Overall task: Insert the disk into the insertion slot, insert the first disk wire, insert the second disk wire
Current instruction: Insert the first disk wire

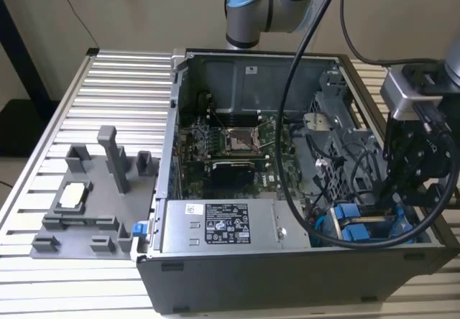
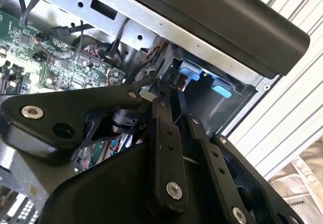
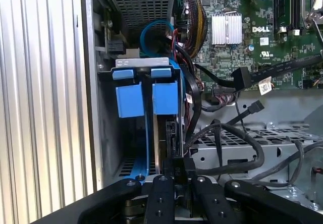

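Reaching into the drive cage [image 3: 107, 133] at a corner of the open computer case [image 1: 287, 283], the gripper [image 3: 179, 179] holds its jaws narrow on a small black plug [image 3: 176, 167] at the near end of the disk [image 3: 166, 133]. The disk stands edge-on in the insertion slot [image 3: 157, 138], its blue carrier tab [image 3: 165, 97] just beside a second blue carrier [image 3: 128, 99]. Black cables [image 3: 222, 133] crowd the disk's other side, and a blue cable [image 3: 151, 32] loops near the power-supply box [image 1: 219, 225]. Whether the plug is seated cannot be told, since the finger links cover the joint in both wrist views. The case wall [image 3: 88, 108] runs just beside the cage, leaving little room there
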Available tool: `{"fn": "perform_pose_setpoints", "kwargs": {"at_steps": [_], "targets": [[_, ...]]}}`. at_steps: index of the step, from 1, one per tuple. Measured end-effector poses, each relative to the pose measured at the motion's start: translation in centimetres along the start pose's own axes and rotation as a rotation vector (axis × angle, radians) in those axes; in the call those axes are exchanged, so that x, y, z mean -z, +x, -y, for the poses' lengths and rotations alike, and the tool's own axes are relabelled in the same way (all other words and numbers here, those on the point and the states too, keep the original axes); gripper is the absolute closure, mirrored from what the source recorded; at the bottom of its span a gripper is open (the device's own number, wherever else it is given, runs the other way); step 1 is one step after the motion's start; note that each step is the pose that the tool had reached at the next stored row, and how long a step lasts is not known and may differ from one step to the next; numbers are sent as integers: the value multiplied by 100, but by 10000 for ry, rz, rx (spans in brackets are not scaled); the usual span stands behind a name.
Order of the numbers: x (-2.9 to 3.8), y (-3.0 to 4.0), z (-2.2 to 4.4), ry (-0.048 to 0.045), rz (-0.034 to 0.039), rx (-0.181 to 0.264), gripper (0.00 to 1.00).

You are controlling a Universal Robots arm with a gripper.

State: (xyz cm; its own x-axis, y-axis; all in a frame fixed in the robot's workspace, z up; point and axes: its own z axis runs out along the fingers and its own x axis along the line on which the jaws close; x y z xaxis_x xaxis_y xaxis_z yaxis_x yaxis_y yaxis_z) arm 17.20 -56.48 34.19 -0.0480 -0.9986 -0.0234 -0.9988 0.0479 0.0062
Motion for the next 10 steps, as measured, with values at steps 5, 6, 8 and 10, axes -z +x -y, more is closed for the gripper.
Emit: {"fn": "perform_pose_setpoints", "kwargs": {"at_steps": [5,6,8,10], "targets": [[-25,1,2,0,2,3,81],[-30,1,2,0,0,4,81],[-47,2,2,-1,0,5,81],[-69,2,2,0,-6,6,81]]}}
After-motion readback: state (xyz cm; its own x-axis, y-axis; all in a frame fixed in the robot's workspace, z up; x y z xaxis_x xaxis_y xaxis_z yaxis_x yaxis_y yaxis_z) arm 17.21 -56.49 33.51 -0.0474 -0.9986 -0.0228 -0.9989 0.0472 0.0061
